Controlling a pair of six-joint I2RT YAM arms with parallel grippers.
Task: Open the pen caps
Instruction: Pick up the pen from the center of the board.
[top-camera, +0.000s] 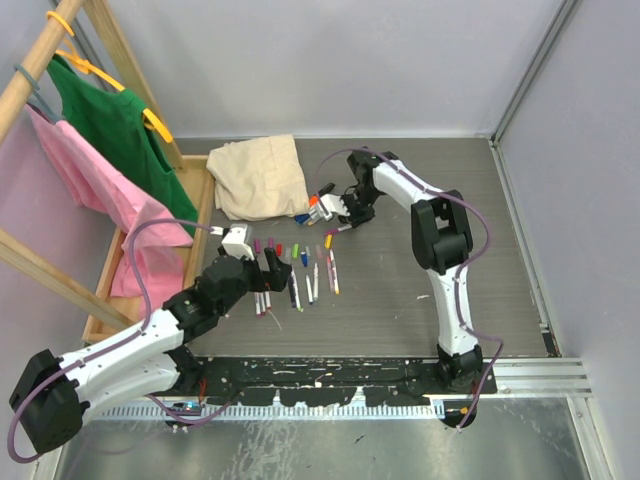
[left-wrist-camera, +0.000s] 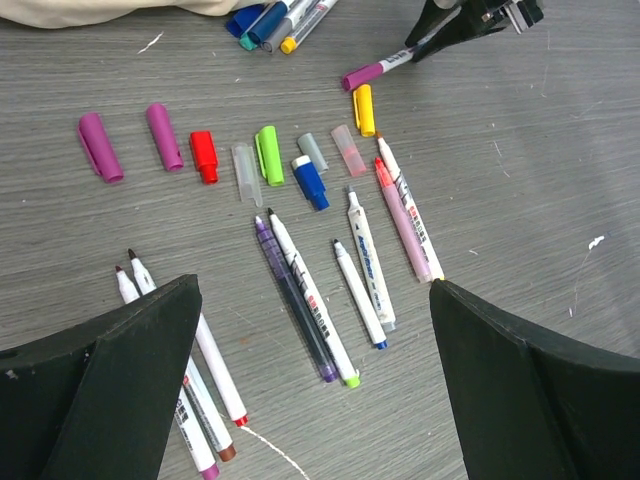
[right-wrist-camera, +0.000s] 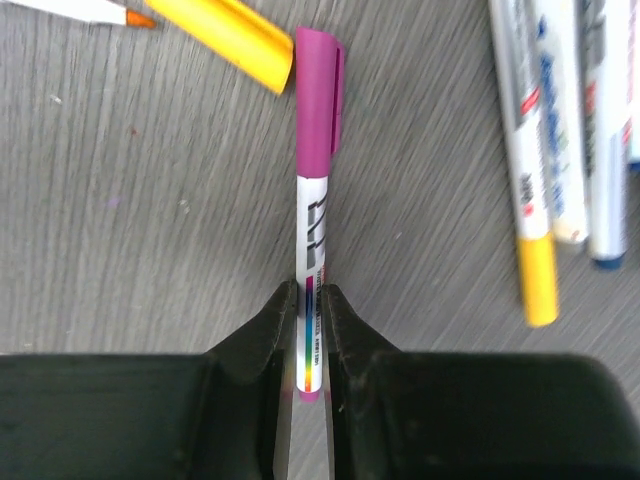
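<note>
Rack: a wooden rack (top-camera: 40, 50) stands at the far left, with a green shirt (top-camera: 110, 120) and a pink shirt (top-camera: 100, 190) on hangers.
Left gripper: the left gripper (left-wrist-camera: 312, 283) hangs over the pens with its jaws spread wide and nothing between them. It touches nothing.
Loose caps: a row of loose caps (left-wrist-camera: 268, 155) lies on the grey table (top-camera: 380, 300). From the left wrist view they run two purple, red, clear, green, blue, grey and pale pink. A yellow cap (left-wrist-camera: 364, 109) lies a little beyond the row's right end.
Bare pens: the uncapped pens (left-wrist-camera: 300, 295) lie side by side just near of the row, tips towards the caps. A few more sit under the left finger.
Cloth: a crumpled beige cloth (top-camera: 262, 177) lies behind the row.
Markers: a small bunch of capped markers (left-wrist-camera: 275, 20) lies at the cloth's edge.
Right gripper: the right gripper (right-wrist-camera: 309, 295) has its jaws pressed together on the white barrel of one pen (right-wrist-camera: 312, 220), near its tail end.
Magenta cap: the magenta cap (right-wrist-camera: 318, 100) sits on that pen's far end, just beside the yellow cap.
Pen height: I cannot tell whether the pen rests on the table or is just off it.
</note>
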